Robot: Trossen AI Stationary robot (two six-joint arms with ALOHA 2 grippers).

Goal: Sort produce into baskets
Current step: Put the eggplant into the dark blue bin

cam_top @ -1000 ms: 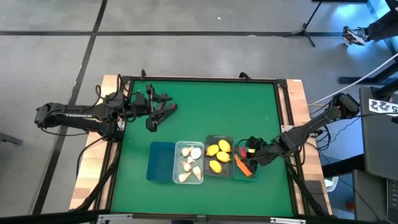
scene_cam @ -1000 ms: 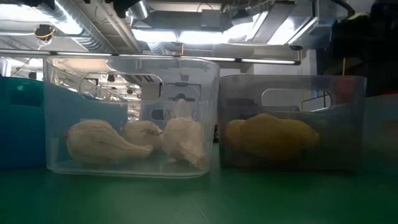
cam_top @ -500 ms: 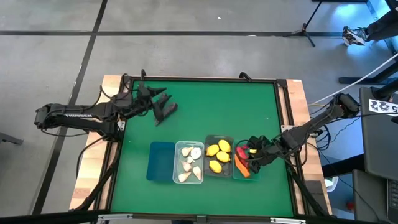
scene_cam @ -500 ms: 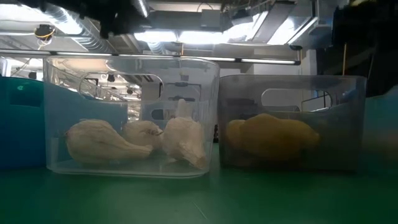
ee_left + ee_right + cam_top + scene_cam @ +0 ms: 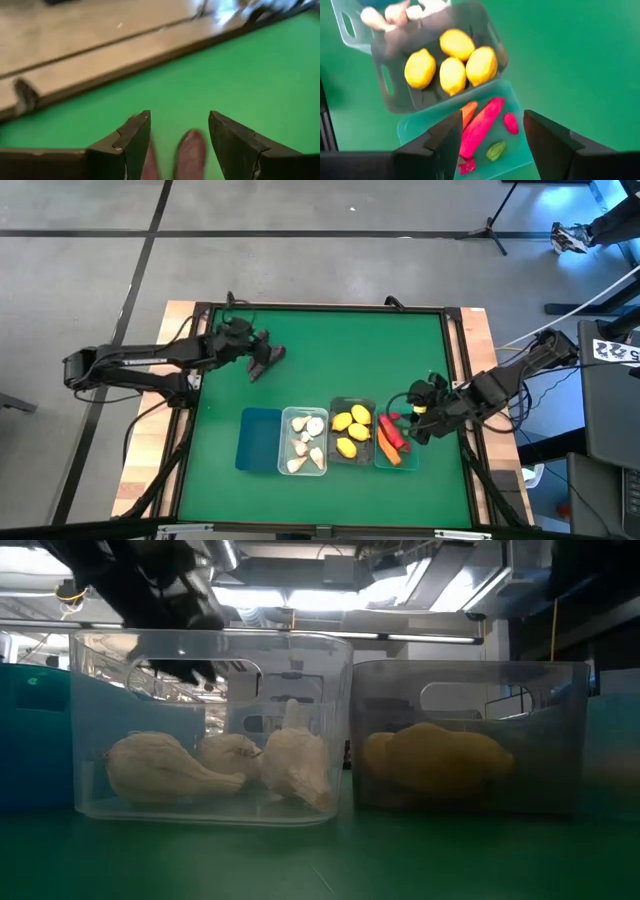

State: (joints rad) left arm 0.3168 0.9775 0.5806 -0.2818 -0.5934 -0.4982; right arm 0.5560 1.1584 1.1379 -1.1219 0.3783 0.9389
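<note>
Two dark purple elongated pieces [image 5: 268, 357] lie on the green mat at the far left; in the left wrist view they show blurred [image 5: 190, 152] between the open fingers of my left gripper [image 5: 179, 120], which is still well above them [image 5: 250, 348]. No finger touches them yet. My right gripper [image 5: 492, 117] is open and empty, above the right edge of the teal bin [image 5: 408, 452]. That bin [image 5: 410, 137] holds a long red piece [image 5: 482, 125], an orange one, a small red one and a green one.
Four bins stand in a row near the front: blue [image 5: 258, 438], clear [image 5: 285, 442] with garlic bulbs [image 5: 150, 770], dark grey [image 5: 333, 430] with lemons [image 5: 450, 65], then teal. Open green mat lies between the bins and the far edge.
My right gripper has drawn back from over the teal bin toward the table's right edge and a little farther away; the red piece that showed at its fingers now lies in the teal bin. My left gripper has turned and closed in on the dark purple pieces.
</note>
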